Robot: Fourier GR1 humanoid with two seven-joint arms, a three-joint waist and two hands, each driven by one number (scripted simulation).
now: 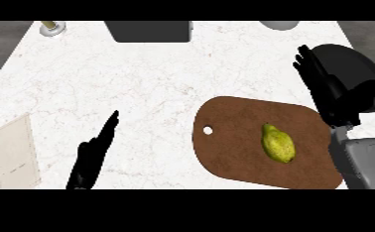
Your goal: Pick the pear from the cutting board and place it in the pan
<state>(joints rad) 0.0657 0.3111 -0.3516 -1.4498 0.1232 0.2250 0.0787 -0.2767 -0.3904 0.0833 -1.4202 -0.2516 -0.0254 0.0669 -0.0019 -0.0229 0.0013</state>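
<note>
Pan (pixel 351 70) half behind right hand (pixel 322 85) — edge-cropped

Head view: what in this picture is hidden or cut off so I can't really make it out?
- Pan: in the head view its left part is hidden behind the right hand, and the right picture edge cuts it off.
- Dark grey box: cut off at the top edge; what it is cannot be told.
- Pale round object: only a sliver shows at the top edge.
- Small object at top left: too small to identify.
</note>
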